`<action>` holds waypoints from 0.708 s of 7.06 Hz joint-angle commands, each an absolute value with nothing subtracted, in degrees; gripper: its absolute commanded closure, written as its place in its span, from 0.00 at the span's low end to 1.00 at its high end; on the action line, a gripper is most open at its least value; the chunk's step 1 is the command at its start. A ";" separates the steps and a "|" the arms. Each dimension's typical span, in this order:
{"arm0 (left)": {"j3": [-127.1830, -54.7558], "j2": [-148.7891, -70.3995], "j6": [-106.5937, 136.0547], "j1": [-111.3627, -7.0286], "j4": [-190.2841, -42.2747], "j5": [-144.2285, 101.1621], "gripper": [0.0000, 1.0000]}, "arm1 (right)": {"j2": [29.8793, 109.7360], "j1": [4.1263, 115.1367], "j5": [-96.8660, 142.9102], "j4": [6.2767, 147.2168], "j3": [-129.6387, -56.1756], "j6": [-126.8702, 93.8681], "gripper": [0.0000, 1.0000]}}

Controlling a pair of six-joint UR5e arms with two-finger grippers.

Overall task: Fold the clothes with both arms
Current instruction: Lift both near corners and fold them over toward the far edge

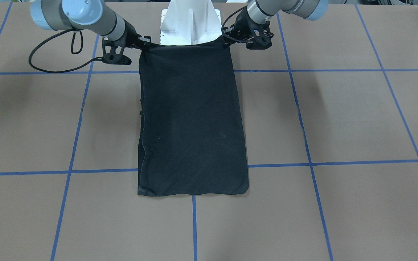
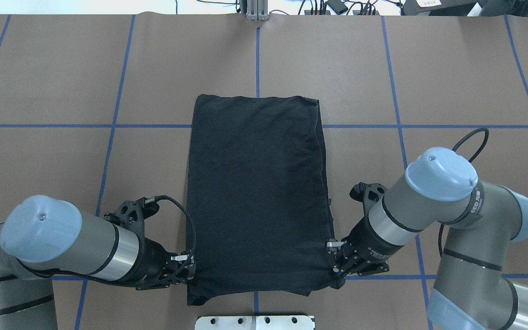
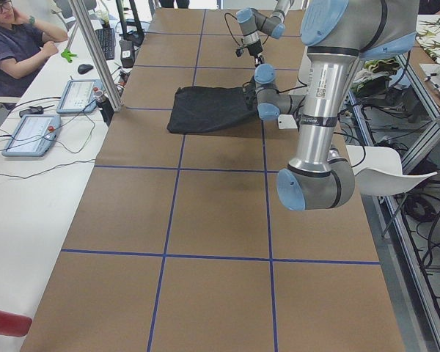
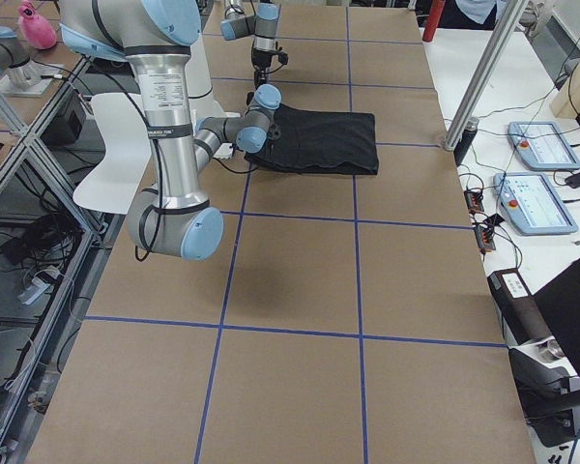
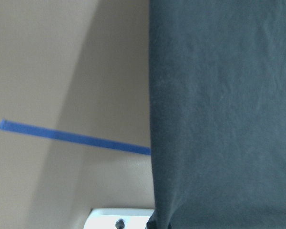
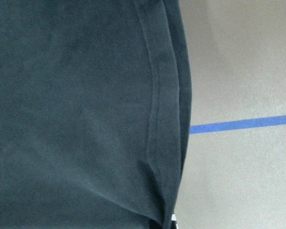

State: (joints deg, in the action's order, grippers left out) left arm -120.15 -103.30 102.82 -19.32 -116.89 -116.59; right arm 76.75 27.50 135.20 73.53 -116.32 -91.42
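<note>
– What lies under me?
– A brown surface (image 2: 62, 68), crossed by blue tape (image 2: 257, 59).
– And off to my sides?
– A person (image 3: 15, 44) at a white bench (image 3: 22, 220) with two tablets (image 3: 31, 134) on it, and a white chair (image 3: 392, 176).

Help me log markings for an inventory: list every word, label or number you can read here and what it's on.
No text can be read for certain.
Right arm, black band lettering: blurred.
Left arm, sticker on its tube: too small.
Tablets, screens: too small.
Black T-shirt: no print showing.
</note>
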 commanded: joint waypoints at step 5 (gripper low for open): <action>-103.24 -119.24 96.96 -41.20 -116.98 -124.19 1.00 | 60.84 46.03 135.62 73.21 -100.76 -85.55 1.00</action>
